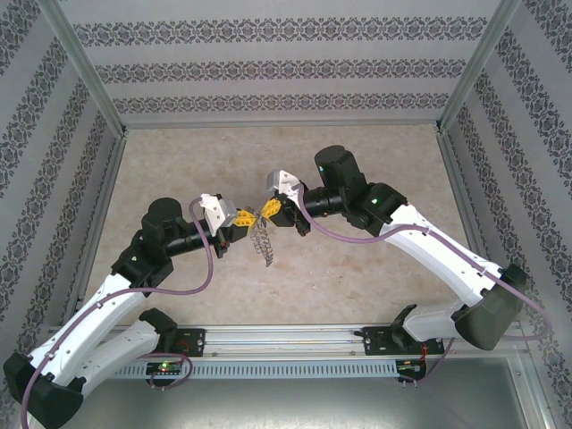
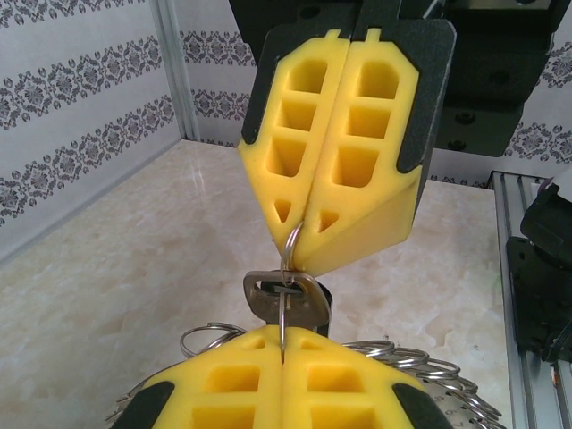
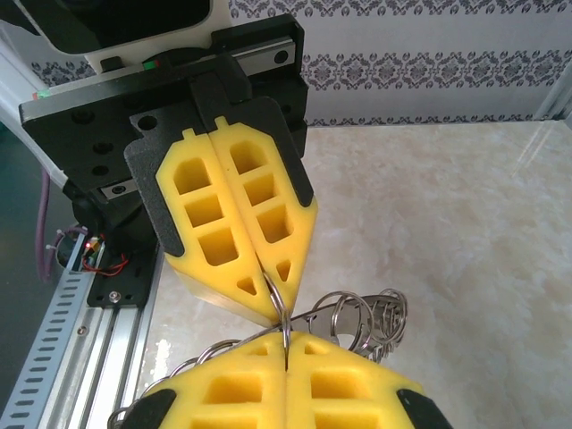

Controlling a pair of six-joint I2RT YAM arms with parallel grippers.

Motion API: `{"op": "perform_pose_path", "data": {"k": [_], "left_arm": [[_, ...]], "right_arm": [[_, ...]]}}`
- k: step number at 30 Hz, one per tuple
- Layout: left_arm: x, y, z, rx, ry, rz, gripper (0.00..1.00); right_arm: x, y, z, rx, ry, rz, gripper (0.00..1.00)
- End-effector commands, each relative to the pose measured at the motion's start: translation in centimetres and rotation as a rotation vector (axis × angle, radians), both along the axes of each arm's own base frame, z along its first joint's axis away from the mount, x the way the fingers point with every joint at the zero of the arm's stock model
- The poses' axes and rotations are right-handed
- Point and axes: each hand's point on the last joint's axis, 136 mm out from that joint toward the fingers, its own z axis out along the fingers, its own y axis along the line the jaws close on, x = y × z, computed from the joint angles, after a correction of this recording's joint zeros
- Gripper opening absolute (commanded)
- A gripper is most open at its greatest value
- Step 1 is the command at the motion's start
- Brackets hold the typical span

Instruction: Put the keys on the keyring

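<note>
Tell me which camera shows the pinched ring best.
Left wrist: the ring, pinched between the left fingers and right fingers, is close and sharp, a key hanging on it. Right wrist shows just a short arc of it. Top external makes it too small to tell.

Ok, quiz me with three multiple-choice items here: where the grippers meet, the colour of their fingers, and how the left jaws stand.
1. The left gripper and right gripper meet:
A) above the middle of the table
B) against the back wall
C) over the base rail

2. Their fingers are:
A) blue
B) yellow
C) red

3. The left jaws are:
A) wide open
B) shut on a thin metal ring
C) shut on nothing

Answers:
1 A, the top view shows them tip to tip mid-table.
2 B, both wrist views show yellow.
3 B, the ring runs into the closed seam, with the keys hanging below.
</note>
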Motion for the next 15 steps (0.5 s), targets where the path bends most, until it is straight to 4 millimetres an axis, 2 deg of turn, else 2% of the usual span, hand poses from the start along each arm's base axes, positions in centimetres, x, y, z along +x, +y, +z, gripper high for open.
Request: {"op": "perform_pose_path", "data": {"k": [1,15], "left_arm": [[-0.46,-0.05,2.46,-0.039,-0.098,-0.024,0.00],[-1.22,-0.36,2.67,-0.050,-0.098,-0.069,0.00]], "right_arm": [[-1.19,0.28,0.53,0.015,-0.010,0.054,0.00],[-0.74,0.18,0.78,0.018,-0.042,0.026,0.00]]}}
